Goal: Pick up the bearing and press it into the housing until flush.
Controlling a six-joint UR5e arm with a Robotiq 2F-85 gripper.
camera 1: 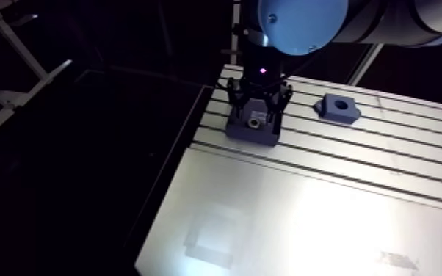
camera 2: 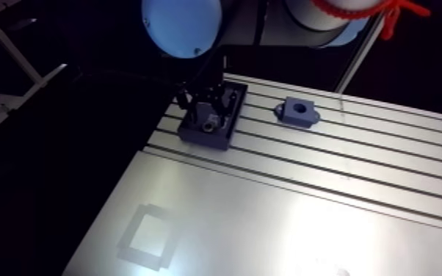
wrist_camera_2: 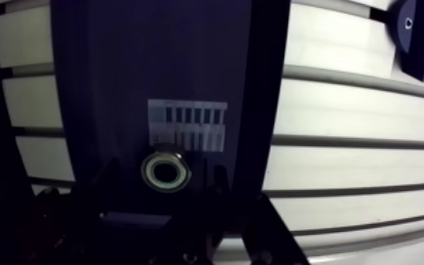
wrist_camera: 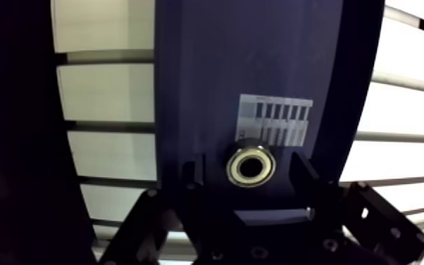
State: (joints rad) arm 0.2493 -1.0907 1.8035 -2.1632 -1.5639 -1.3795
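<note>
the dark blue rectangular plastic tray [camera 1: 253, 135] sat close to a side edge of the slotted aluminium table [camera 1: 341, 183], with bare surface between it and the dark blue block housing with a round bore [camera 1: 339, 108], well apart. the small silver ring bearing [wrist_camera: 251, 166] lay in the tray between the fingers of the black two-finger gripper [wrist_camera: 246, 169], which stood apart with gaps either side, gripping nothing. the wrist view showed a grey striped label [wrist_camera: 275, 120] just ahead of the bearing
</note>
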